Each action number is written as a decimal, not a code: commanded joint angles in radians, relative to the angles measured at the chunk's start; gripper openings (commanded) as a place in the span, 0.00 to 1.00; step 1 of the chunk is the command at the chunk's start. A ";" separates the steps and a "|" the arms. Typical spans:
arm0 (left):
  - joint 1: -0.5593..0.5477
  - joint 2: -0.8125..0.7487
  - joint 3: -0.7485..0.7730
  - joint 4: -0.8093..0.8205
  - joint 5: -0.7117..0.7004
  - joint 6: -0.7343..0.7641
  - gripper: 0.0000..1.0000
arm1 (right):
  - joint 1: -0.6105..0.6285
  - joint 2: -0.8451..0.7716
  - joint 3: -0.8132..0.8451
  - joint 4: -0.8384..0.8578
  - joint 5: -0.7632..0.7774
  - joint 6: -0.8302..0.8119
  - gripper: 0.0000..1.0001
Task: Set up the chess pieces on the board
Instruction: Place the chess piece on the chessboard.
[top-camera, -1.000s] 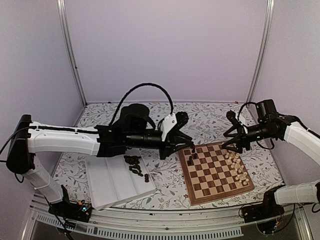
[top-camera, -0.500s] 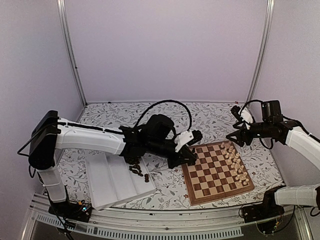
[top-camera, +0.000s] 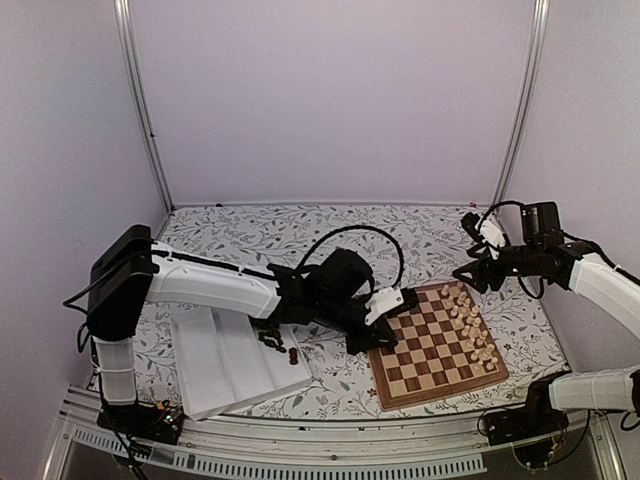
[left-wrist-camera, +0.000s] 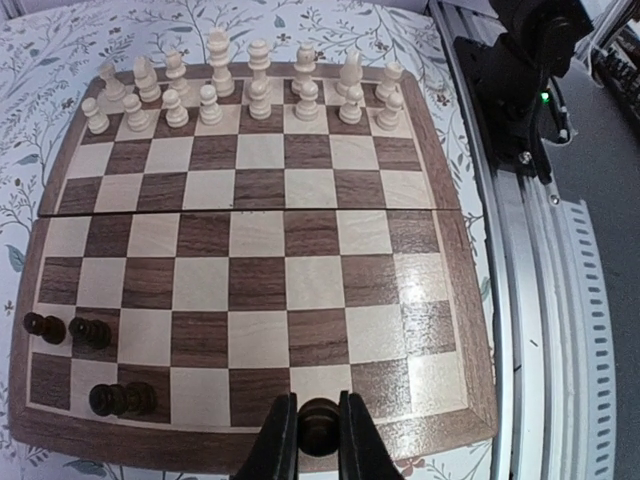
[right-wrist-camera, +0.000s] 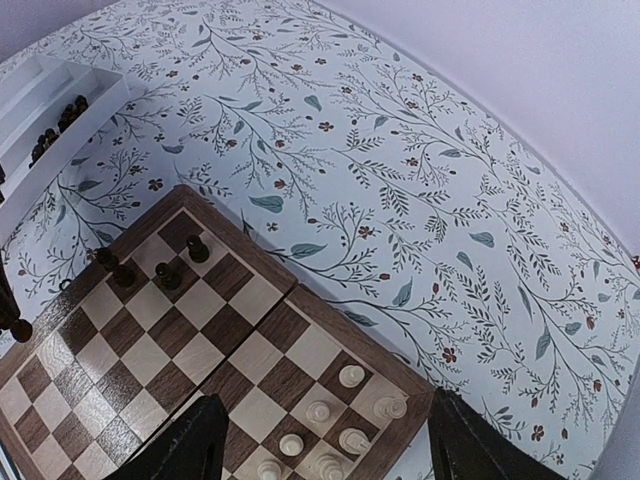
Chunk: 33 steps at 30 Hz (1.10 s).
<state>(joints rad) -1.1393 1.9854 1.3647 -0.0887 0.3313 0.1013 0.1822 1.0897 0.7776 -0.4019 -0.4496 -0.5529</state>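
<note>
The board lies right of centre, with cream chess pieces in two rows along its right side. My left gripper is at the board's left edge, shut on a dark chess piece. In the left wrist view that gripper holds the piece low over the edge row by the board's border. Three dark pieces stand at one end of the same side. My right gripper hangs open above the board's far corner, with its fingers wide apart and nothing between them.
A white ridged tray lies left of the board with several loose dark pieces in it. The left arm stretches across the tray. The floral tablecloth covers the table. A metal rail and an arm base run beside the board.
My left gripper has moved along the board's left edge toward the near side, still holding the dark piece. The right gripper drew back from the board, then stayed still.
</note>
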 joint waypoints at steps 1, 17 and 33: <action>-0.027 0.041 0.042 -0.030 -0.001 0.018 0.09 | -0.003 0.009 -0.011 0.020 0.006 0.002 0.72; -0.063 0.133 0.110 -0.094 -0.058 0.036 0.11 | -0.004 0.006 -0.014 0.018 0.002 -0.002 0.72; -0.069 0.106 0.105 -0.101 -0.082 0.024 0.37 | -0.005 0.009 -0.014 0.012 -0.011 -0.004 0.72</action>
<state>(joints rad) -1.1923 2.1101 1.4528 -0.1757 0.2554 0.1261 0.1822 1.0950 0.7761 -0.4011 -0.4503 -0.5541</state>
